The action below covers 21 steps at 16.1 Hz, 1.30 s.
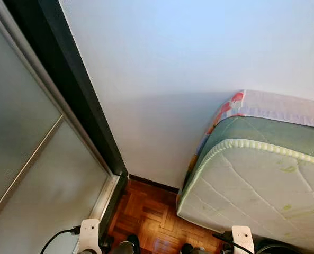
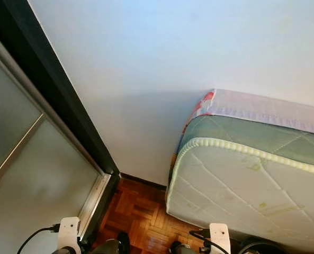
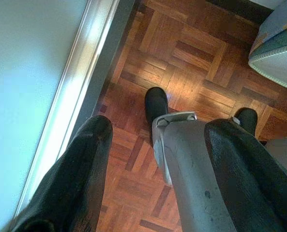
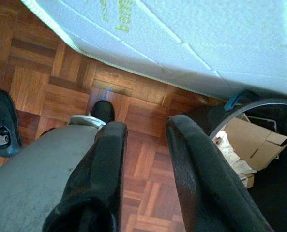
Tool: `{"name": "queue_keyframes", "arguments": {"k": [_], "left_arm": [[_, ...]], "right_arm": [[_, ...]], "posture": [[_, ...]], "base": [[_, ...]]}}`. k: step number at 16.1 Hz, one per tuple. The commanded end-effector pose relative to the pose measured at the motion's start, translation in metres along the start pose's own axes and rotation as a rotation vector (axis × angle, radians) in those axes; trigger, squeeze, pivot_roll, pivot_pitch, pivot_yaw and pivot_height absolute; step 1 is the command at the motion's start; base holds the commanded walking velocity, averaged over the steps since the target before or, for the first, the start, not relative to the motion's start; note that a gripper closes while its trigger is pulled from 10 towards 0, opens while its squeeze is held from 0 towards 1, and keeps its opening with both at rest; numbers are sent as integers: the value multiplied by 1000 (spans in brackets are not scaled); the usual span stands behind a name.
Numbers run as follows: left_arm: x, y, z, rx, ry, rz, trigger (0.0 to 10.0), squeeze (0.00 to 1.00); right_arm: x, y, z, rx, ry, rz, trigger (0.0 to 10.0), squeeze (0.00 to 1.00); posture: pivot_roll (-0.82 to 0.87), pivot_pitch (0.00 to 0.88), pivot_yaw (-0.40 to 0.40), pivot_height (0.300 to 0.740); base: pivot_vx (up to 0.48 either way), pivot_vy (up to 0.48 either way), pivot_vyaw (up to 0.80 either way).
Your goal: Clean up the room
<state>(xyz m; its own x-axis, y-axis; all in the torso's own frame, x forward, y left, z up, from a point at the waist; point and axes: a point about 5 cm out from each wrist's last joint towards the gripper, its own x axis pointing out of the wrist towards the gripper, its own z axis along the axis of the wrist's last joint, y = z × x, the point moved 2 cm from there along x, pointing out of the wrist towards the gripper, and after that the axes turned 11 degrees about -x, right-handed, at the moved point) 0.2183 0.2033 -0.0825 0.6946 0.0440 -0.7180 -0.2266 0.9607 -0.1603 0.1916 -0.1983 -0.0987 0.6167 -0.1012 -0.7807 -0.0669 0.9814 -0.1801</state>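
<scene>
Left end effector (image 3: 155,169) hanging open over reddish parquet floor (image 3: 191,63), right end effector (image 4: 145,174) hanging open beside white quilted mattress (image 4: 191,34), black round bin (image 4: 259,145) holding cardboard scraps

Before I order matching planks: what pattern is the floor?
Reddish-brown wood parquet floor in a basket-weave pattern, clearest in the left wrist view.

A bedroom in a home.
We see a quilted mattress (image 1: 262,180), parquet floor (image 1: 151,219), and a sliding frosted door (image 1: 45,174).

Even daylight, sharp views; glare on parquet (image 3: 191,87)
</scene>
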Motion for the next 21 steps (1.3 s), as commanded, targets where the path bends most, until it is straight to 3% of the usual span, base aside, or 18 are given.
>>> {"name": "queue_keyframes", "arguments": {"k": [1, 21], "left_arm": [[-4, 7, -15, 6, 53, 20, 10000, 0], [-4, 7, -15, 6, 53, 21, 10000, 0]], "right_arm": [[-3, 1, -12, 10, 29, 3, 10000, 0], [-2, 1, -12, -6, 38, 4, 10000, 0]], "posture": [[24, 255, 9, 740], [26, 254, 9, 740]], "base": [[0, 0, 0], [0, 0, 0]]}}
